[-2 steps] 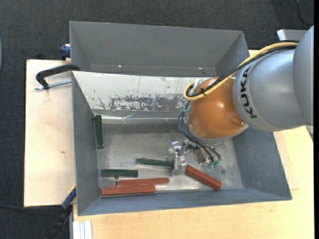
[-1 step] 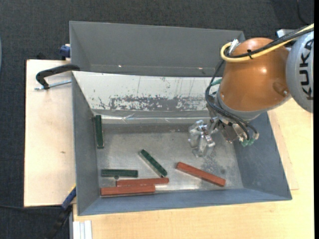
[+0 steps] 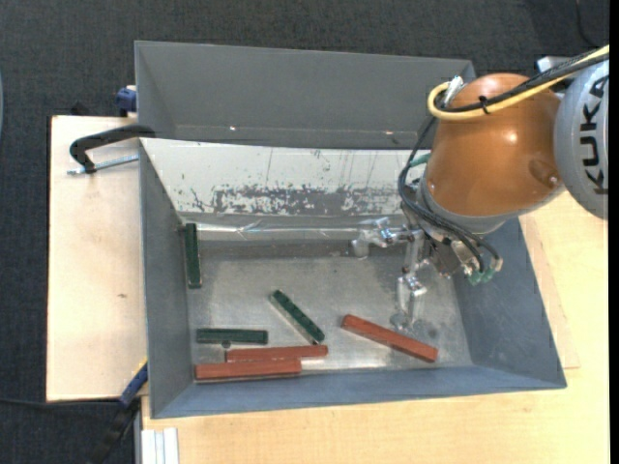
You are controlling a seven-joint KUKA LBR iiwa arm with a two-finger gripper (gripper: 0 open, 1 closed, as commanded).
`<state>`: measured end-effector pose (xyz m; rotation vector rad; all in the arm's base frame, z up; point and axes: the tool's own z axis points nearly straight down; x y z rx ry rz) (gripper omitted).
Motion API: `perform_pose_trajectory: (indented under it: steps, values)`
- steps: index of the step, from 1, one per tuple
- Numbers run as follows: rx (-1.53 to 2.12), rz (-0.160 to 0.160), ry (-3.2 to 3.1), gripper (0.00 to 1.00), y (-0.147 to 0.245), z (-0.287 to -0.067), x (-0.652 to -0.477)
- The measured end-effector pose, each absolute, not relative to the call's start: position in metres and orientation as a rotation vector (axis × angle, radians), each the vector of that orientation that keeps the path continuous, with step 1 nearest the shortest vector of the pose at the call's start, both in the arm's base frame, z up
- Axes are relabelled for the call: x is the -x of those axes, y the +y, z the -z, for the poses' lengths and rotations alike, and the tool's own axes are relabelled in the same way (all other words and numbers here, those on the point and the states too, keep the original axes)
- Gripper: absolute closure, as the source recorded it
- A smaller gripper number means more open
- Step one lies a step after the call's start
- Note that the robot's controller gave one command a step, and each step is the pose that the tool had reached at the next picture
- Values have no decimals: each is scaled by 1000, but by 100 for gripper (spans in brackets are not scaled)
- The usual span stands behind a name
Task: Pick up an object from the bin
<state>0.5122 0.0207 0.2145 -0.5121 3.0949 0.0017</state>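
The hand (image 3: 406,313) hangs low in the bin (image 3: 513,358), just above a red bar (image 3: 388,339) that lies flat and slanted on the floor directly beneath it. I cannot tell whether the hand is open or closed. To take this bar well, I would centre on its middle, turn the wrist so the grip closes across its narrow width, and go right down, since it is thin. A green bar (image 3: 297,316) lies well apart, beyond the red one.

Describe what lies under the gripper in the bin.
A red bar lies slanted on the bin floor below the gripper; whether they touch is unclear. The arm's orange cover hides the bin's right back corner.
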Motion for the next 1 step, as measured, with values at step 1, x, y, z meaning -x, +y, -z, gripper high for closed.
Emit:
perform_pose_trajectory:
  steps: [1]
  values:
    - [512,-2,3095,0,21,-214,-512]
